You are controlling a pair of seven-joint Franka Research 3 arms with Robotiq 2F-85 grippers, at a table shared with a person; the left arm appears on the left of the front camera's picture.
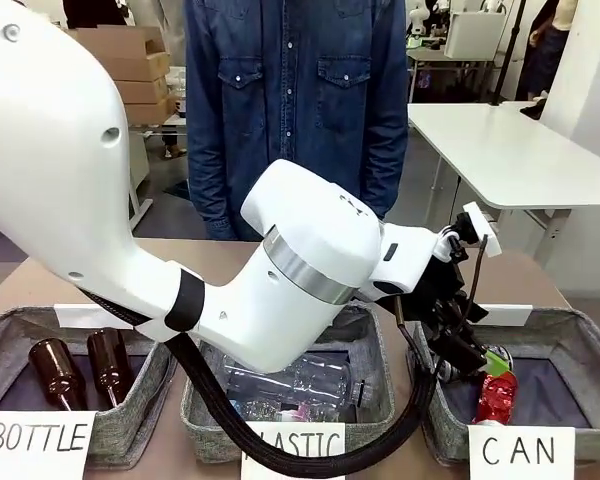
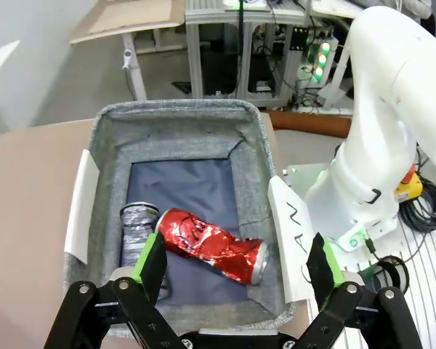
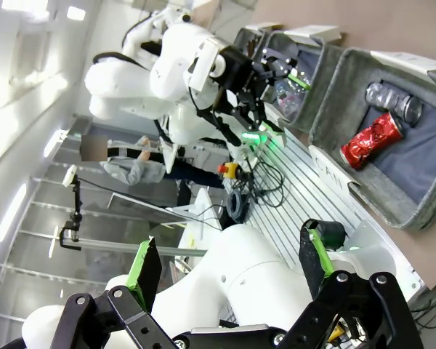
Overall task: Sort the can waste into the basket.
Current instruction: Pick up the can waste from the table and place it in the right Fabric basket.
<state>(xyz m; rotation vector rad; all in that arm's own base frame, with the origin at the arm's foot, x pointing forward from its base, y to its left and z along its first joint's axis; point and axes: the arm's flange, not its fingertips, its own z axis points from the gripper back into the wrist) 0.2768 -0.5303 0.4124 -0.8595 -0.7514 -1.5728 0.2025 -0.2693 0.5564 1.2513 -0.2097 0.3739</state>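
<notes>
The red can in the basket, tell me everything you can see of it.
The red can is crumpled, shiny metal with a silver end, lying on its side on the dark floor of the grey woven basket signed CAN. One end lies against the black patterned can beside it. The left end effector hangs open above it, not touching.

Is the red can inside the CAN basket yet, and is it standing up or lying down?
Inside, lying on its side. The red can rests crumpled on the dark bottom of the basket, beside the black can.
</notes>
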